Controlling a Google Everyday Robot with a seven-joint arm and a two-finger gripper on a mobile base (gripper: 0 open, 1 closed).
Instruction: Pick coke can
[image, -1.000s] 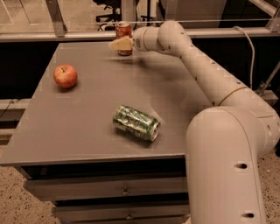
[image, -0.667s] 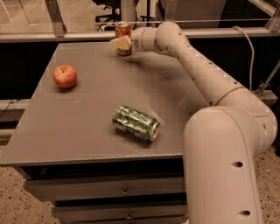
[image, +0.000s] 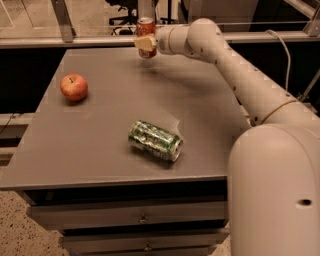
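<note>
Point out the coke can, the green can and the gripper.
coke can (image: 146, 26), camera view, red side near its top rim.
green can (image: 155, 141), camera view, middle of its dented side.
gripper (image: 145, 43), camera view, between its fingertips, at the far edge of the table (image: 210, 110), shut on the coke can.

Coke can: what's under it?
Under the coke can, only bare table shows. The tool, at the table's far edge, grips it; a finger covers its lower side.

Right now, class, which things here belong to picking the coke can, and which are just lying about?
Belongs to the job:
coke can, at the far end of the table
gripper, shut on it

Just lying about:
apple, left side
green can, dented, on its side
</note>
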